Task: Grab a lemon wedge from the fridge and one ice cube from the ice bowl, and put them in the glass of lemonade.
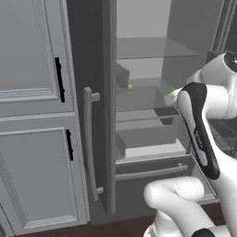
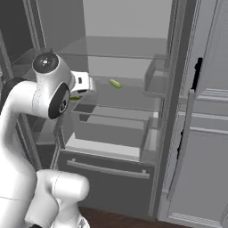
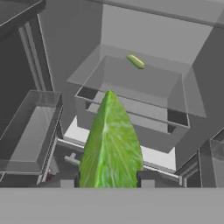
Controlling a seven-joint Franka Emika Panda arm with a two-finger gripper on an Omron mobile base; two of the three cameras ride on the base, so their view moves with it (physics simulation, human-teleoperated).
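Between the gripper's [image 3: 109,183] two dark fingertips [image 3: 148,179] stands the lemon wedge [image 3: 111,144], a bright green slice clasped on both sides, its pointed end reaching away from the hand. Beyond the gripper lies the open fridge [image 2: 129,53], its pale shelves straight ahead and a clear door bin [image 3: 30,131] off to one side in the hand view. Farther in, past the held wedge, a second small yellow-green piece [image 3: 136,61] rests on a glass shelf [image 3: 131,81], well apart from the fingers. From the left base view, a sliver of green [image 1: 171,89] shows at the hand's tip, in front of the shelves, with the dark fridge door [image 1: 92,102] standing open to the side.
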